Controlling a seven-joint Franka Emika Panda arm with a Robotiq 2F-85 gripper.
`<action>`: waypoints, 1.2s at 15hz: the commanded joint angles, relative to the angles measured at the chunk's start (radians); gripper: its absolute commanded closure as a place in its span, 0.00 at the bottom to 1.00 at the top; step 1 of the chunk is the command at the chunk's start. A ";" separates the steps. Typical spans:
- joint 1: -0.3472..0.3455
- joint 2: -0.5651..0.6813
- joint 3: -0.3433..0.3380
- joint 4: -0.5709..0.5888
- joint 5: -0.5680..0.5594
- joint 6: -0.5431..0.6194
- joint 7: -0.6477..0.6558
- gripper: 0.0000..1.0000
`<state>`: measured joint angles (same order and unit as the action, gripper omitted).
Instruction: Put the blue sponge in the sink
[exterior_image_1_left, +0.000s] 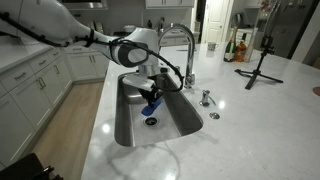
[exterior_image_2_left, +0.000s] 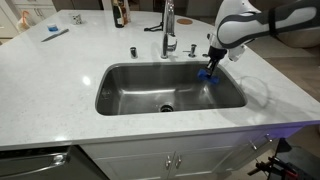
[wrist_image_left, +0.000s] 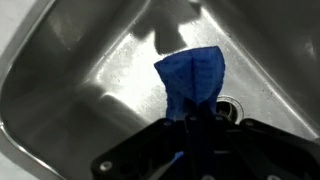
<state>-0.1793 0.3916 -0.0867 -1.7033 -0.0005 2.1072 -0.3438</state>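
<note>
The tool (exterior_image_2_left: 211, 66) is clamped on the sponge (exterior_image_2_left: 206, 73), which hangs from it above the sink (exterior_image_2_left: 130, 95), close to the basin's side wall and not resting on the steel floor. In the wrist view the sponge (wrist_image_left: 192, 80) sticks out from between the dark fingers of the tool (wrist_image_left: 190, 128) as a folded blue flap, its narrow end pinched between them and its wider end free over the basin, with the drain (wrist_image_left: 228, 105) showing just beside it. In an exterior view the tool (exterior_image_1_left: 150, 92) points down into the sink (exterior_image_1_left: 125, 120) with the sponge (exterior_image_1_left: 152, 101) dangling below it, above the drain (exterior_image_1_left: 151, 121). The white arm (exterior_image_1_left: 70, 30) reaches in across the pale worktop (exterior_image_1_left: 250, 120), passing just in front of the arched faucet (exterior_image_1_left: 180, 40). The faucet (exterior_image_2_left: 168, 30) stands at the sink's back edge, apart from the tool.
</note>
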 joint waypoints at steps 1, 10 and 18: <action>0.012 -0.011 0.000 -0.025 -0.008 0.011 0.076 0.98; 0.035 0.084 -0.013 0.042 -0.003 0.011 0.292 0.98; 0.055 0.122 -0.026 0.076 0.001 0.071 0.487 0.98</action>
<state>-0.1463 0.5078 -0.0957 -1.6462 0.0004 2.1545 0.0822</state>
